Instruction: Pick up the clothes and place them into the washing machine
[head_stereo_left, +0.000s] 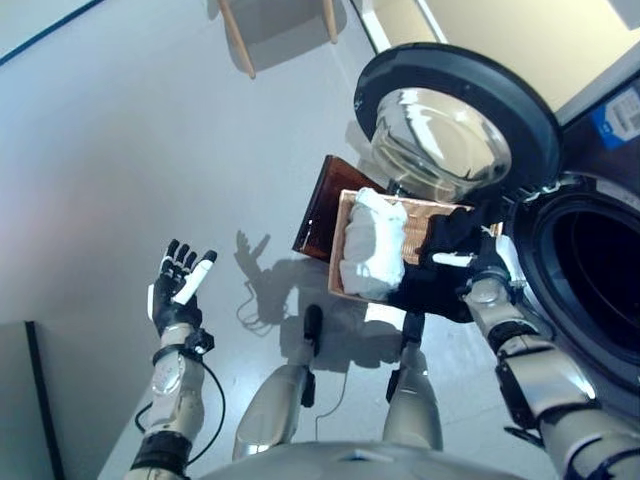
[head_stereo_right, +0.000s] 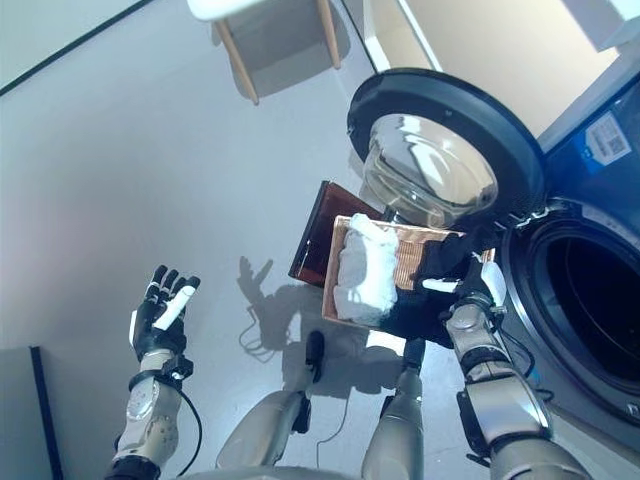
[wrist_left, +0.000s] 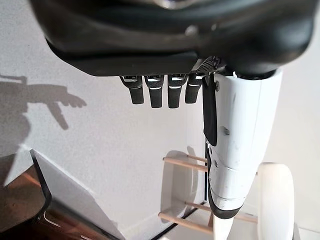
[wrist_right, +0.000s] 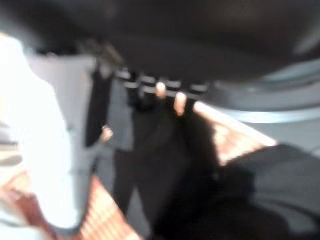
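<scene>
A shallow wicker basket (head_stereo_left: 420, 212) rests on a dark brown box (head_stereo_left: 322, 205) beside the washing machine (head_stereo_left: 600, 270), whose round door (head_stereo_left: 450, 120) stands open. A white garment (head_stereo_left: 372, 245) lies bunched in the basket. A black garment (head_stereo_left: 440, 290) hangs over the basket's near edge. My right hand (head_stereo_left: 487, 268) is at that edge, fingers and thumb straight, hovering above the black garment (wrist_right: 260, 190). My left hand (head_stereo_left: 178, 290) is open and empty, raised over the floor far to the left.
The open door (head_stereo_right: 440, 150) hangs over the far side of the basket. A chair's wooden legs (head_stereo_left: 240, 40) stand on the floor at the back. A dark panel (head_stereo_left: 20, 400) lies at the lower left.
</scene>
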